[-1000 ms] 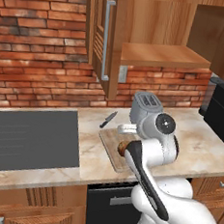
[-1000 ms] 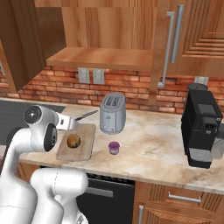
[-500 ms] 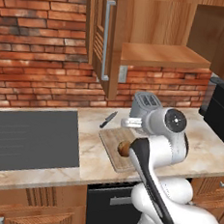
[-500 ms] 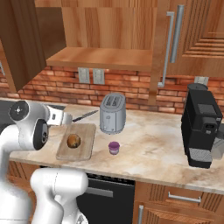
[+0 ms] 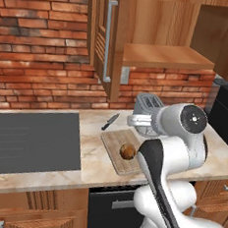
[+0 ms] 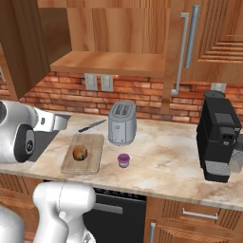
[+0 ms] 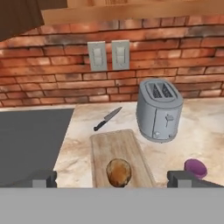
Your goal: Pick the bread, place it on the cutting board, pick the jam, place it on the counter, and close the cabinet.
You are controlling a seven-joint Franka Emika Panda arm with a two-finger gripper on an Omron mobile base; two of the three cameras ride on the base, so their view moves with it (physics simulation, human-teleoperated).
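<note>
The bread point(image 7: 118, 172) lies free on the cutting board point(image 7: 111, 144), also seen as bread point(image 6: 79, 153) on cutting board point(image 6: 91, 141) and bread point(image 5: 127, 151) on cutting board point(image 5: 116, 137). The purple jam point(image 6: 124, 160) stands on the counter point(image 6: 161, 161) just right of the board, in front of the toaster; in the hand view the jam point(image 7: 195, 167) sits at the lower right. My gripper point(image 7: 113, 179) hangs open and empty above and in front of the board, its fingertips point(image 7: 43, 178) far apart. The cabinet point(image 5: 166, 57) above stands open, its door point(image 5: 106, 36) swung out.
A silver toaster point(image 6: 122, 123) stands behind the board, with a black-handled knife point(image 6: 92, 125) to its left. A dark cooktop point(image 5: 29, 140) fills the counter's left part. A black coffee machine point(image 6: 218, 135) stands far right. Brick wall with outlets point(image 7: 107, 55) lies behind.
My hand has lifted off the board and drawn back toward the base, leaving the bread lying on the cutting board. The jam has not moved.
</note>
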